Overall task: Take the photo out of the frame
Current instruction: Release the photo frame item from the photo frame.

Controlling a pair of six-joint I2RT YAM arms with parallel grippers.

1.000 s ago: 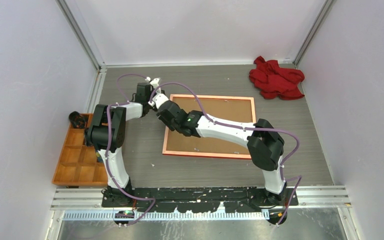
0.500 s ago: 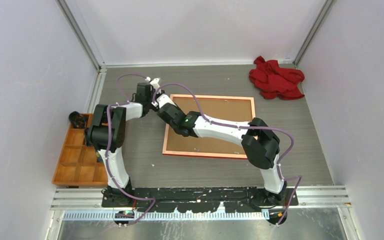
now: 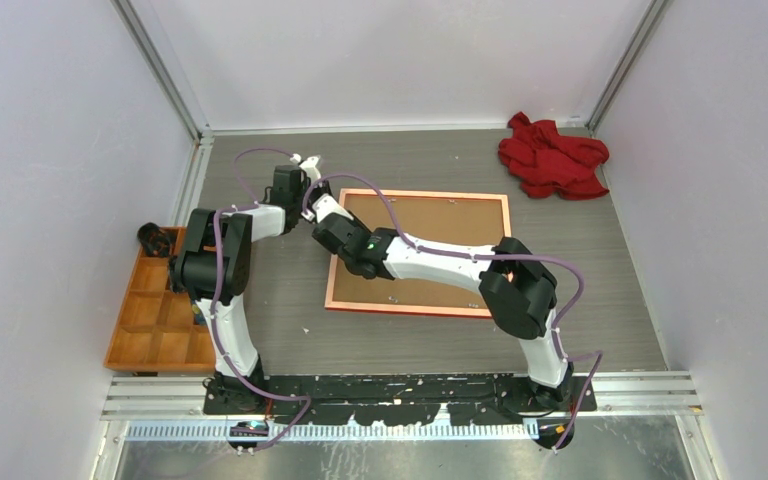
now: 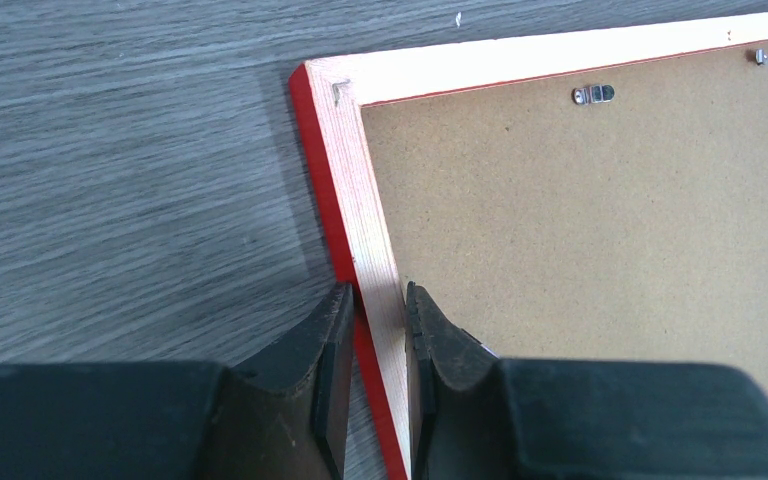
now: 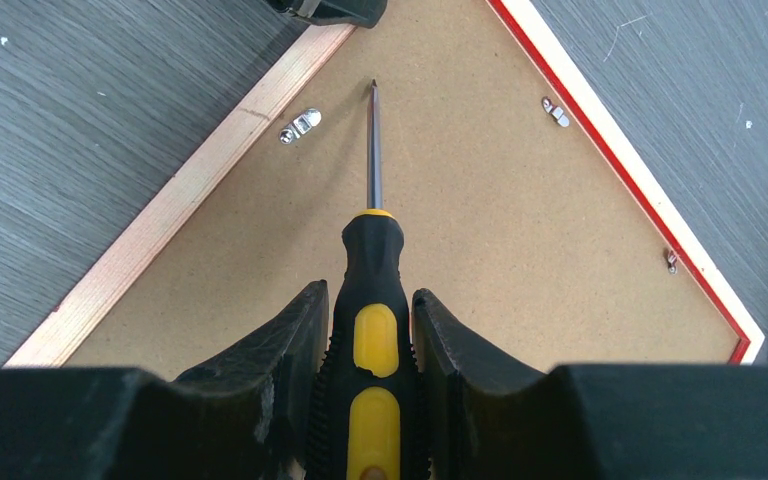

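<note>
The frame (image 3: 406, 307) lies face down on the table, and the brown backing board (image 3: 440, 225) fills it, so the photo is hidden. My left gripper (image 4: 377, 292) is shut on the frame's left rim (image 4: 360, 180), one finger outside on the red edge and one on the board side. My right gripper (image 5: 370, 290) is shut on a black-and-yellow screwdriver (image 5: 372, 260). Its tip (image 5: 373, 86) hovers over the board just right of a metal clip (image 5: 301, 124) by the left rim. In the top view both grippers meet near the frame's far-left corner (image 3: 341, 193).
More metal clips sit along the far rim (image 5: 555, 110) (image 5: 671, 261) (image 4: 593, 94). A crumpled red cloth (image 3: 552, 155) lies at the back right. An orange compartment tray (image 3: 155, 310) stands at the left edge, with a black object (image 3: 155, 238) at its far end.
My right arm has turned and come down a little, carrying the screwdriver with it. The left gripper has stayed on the rim.
</note>
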